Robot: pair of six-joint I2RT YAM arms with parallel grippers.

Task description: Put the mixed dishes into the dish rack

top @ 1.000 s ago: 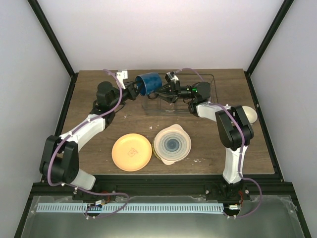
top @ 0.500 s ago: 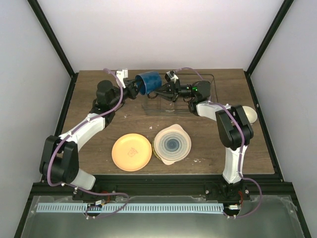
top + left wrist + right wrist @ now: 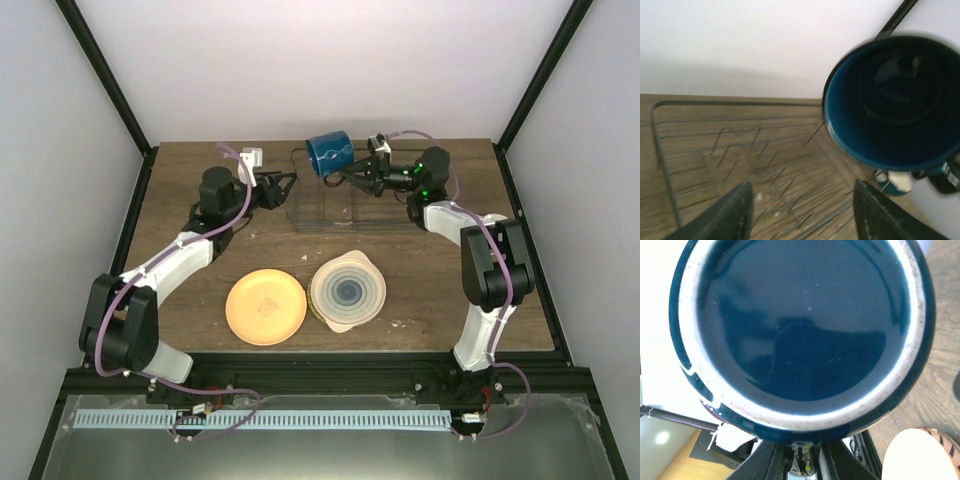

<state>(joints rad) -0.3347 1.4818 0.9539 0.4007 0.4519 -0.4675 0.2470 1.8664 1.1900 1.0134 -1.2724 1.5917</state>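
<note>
The wooden table (image 3: 180, 200) takes up the middle of the overhead view. The wire dish rack (image 3: 330, 215) sits at its far middle, and no dishes are seen in it. In the left wrist view, the rack (image 3: 715, 145) shows bare divider prongs over the wood.

On the near side of the rack, two plates lie flat on the table. The cream plate with grey-blue rings (image 3: 347, 291) is on the right and the orange-yellow plate (image 3: 266, 307) is on the left. Their edges meet or nearly meet, and both plates are well apart from the rack and from both grippers.

The dark blue mug (image 3: 328, 153) is off the table, in the air over the far left part of the rack, and it is tipped onto its side. Its mouth faces the left wrist camera, where the mug (image 3: 895, 100) shows its dark inside. Its base faces the right wrist camera, where the mug (image 3: 800, 325) nearly fills the picture.

The right gripper (image 3: 352, 177) reaches in from the right and holds the mug. In its own view, the right gripper (image 3: 800, 460) has its fingers drawn close together under the mug's lower edge, though I cannot tell just which part they pinch.

The left gripper (image 3: 285, 185) hangs just left of the rack, apart from the mug. Its fingers (image 3: 725, 215) are spread with nothing between them.
</note>
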